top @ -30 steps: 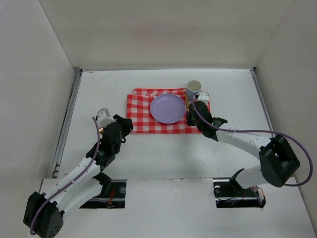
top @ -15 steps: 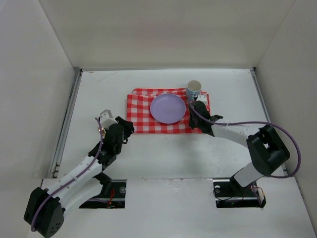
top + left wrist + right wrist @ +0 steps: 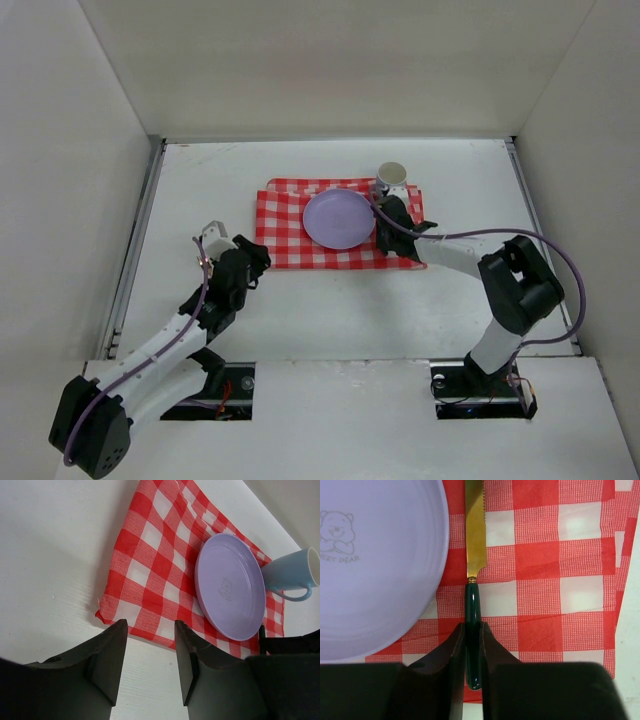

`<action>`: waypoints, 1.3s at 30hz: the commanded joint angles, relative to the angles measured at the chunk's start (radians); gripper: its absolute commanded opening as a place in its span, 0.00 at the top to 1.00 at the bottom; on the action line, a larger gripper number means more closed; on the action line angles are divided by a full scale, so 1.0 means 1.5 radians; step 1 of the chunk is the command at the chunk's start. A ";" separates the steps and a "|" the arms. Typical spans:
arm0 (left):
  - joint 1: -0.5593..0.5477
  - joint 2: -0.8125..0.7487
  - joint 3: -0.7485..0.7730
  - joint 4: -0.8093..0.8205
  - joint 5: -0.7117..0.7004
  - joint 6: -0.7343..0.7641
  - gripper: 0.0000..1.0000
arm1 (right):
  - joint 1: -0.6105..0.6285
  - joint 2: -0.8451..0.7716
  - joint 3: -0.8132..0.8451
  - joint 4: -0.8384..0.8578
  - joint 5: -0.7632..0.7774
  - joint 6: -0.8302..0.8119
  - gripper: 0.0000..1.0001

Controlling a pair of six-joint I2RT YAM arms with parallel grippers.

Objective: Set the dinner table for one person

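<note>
Desk (image 3: pixel 330 300): a plain white top with thin metal rails down both sides. It carries everything here, and the plate stands over its middle, a little toward the far side.
Cloth (image 3: pixel 285 235): red-and-white checks, spread on the desk under the plate and reaching past it on every side, furthest to the plate's left.
Plate (image 3: pixel 340 218): lilac and round, with a small bear print at its centre.
Mug (image 3: pixel 392 176): pale blue and upright, just beyond the plate's far-right rim.
Knife (image 3: pixel 474 570): a gold serrated blade on a dark green handle, just right of the plate and running along its right rim. The blade end is on the mug side. I cannot tell whether it rests on the cloth or hangs just above it.
Right pincer (image 3: pixel 472 630): clamped on the knife's green handle, at the plate's near-right.
Left pincer (image 3: pixel 150 627): fingers apart, low over the desk to the plate's near-left. The cloth's near edge shows between them.
</note>
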 commanded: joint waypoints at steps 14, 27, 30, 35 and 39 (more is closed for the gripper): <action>0.057 -0.010 0.095 -0.345 -0.054 0.015 0.64 | 0.023 -0.304 -0.105 0.037 0.066 0.070 0.75; 0.167 0.022 0.081 -0.511 -0.031 -0.066 0.63 | 0.069 -0.374 -0.233 0.203 0.017 0.114 0.79; 0.180 0.048 0.064 -0.448 -0.019 -0.046 0.63 | 0.069 -0.377 -0.239 0.220 0.002 0.116 0.77; 0.187 0.055 0.042 -0.369 -0.013 -0.025 0.63 | 0.072 -0.355 -0.235 0.227 -0.013 0.120 0.76; 0.202 0.091 0.035 -0.360 -0.002 -0.029 0.63 | 0.086 -0.347 -0.229 0.228 -0.013 0.113 0.71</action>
